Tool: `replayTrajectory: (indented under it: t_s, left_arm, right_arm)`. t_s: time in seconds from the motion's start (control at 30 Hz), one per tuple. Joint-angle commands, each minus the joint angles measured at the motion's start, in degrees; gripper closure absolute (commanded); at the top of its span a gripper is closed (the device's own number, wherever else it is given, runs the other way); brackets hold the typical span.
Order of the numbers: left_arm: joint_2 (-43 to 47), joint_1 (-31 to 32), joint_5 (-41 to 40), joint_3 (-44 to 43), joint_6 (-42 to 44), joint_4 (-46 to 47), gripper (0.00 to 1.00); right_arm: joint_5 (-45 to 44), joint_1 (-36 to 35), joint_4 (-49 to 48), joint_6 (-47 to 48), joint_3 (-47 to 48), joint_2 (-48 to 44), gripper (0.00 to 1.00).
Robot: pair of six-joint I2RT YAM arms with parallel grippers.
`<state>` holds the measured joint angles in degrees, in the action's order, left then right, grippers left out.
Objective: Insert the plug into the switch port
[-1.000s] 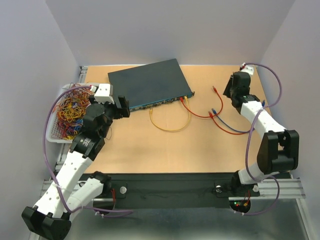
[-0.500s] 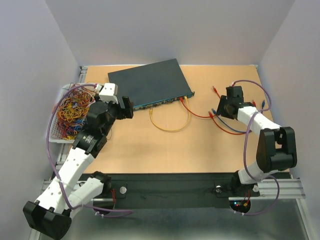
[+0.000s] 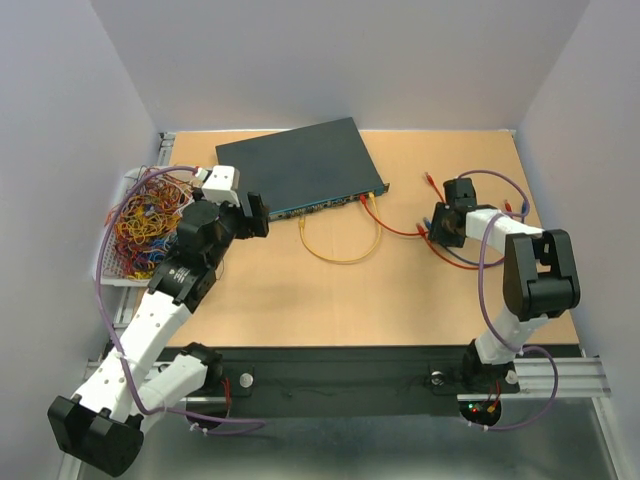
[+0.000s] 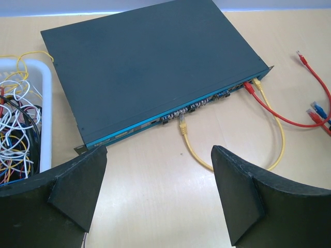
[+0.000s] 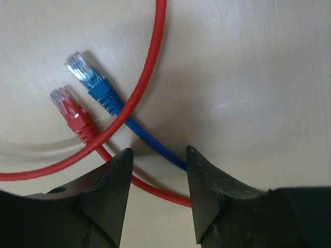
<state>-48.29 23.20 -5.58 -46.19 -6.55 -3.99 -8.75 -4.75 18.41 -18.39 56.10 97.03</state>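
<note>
1 blue cable (image 5: 147, 137) runs half-hidden through right hand (image 5: 159, 152), apart; left hand (image 4: 159, 153) apart

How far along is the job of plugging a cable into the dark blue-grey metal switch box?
Done: a yellow cable and a red cable sit in ports of the flat dark blue-grey switch. In hand: the right gripper hovers open over the loose blue plug and red plug, gripping neither; the left gripper is open by the switch. Left: grasp, carry, insert.

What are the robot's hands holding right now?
Nothing. The left jaws are open and empty; the right jaws straddle the blue cable without pinching it.
</note>
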Motion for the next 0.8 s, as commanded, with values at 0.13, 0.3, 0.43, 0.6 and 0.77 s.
replayTrajectory:
  t_s: [0.13,0.3,0.43,0.6,0.77]
  left_arm:
    - [-0.31,0.44,1.1,0.05,-0.22,2.93,0.07]
    - [-0.49,0.44,1.19,0.05,-0.22,2.93,0.07]
    - [-0.4,0.53,1.1,0.05,-0.22,2.93,0.07]
    - [-0.57,0.62,1.19,0.05,-0.22,2.93,0.07]
    - [-0.22,0.71,1.01,0.05,-0.13,2.93,0.07]
  right_arm:
    - [0.58,1.33,-3.38,-0.42,1.65,0.09,0.49]
    - [1.45,1.24,-3.65,0.29,1.21,1.66,0.53]
    - [3.48,1.33,-3.91,0.29,0.51,3.07,0.58]
    - [4.53,1.24,-4.18,0.64,-0.9,3.07,0.85]
    - [5.58,1.15,-4.09,0.73,-1.34,0.18,0.99]
